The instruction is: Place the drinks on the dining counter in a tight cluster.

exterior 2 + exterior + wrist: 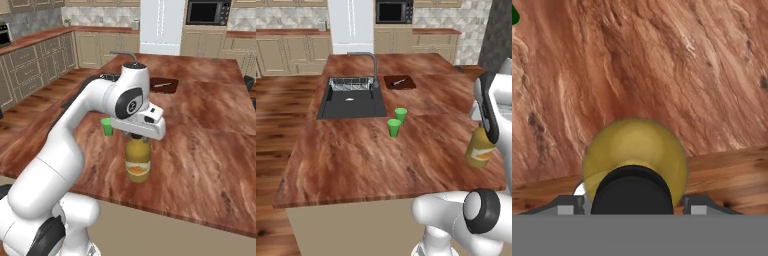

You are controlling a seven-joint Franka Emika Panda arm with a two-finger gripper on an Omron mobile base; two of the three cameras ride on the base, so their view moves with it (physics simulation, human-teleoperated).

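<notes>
The tall amber-yellow bottle [138,161] with its dark cap [632,190] stands upright on the reddish-brown dining counter [366,155], near the counter's front edge. My gripper [137,136] is straight above it, its fingers on either side of the cap. In the hand view a thin gap shows between the cap and each finger [571,205], so the gripper is open around the bottle's top. The blue flask and the small white bottle are out of view.
Two small green cups [397,121] stand mid-counter, left of the bottle. Behind them are the dark inset sink [351,102] with its faucet [374,67] and a dark board [400,82]. The counter's front edge [712,165] runs just in front of the bottle, with wooden floor beyond.
</notes>
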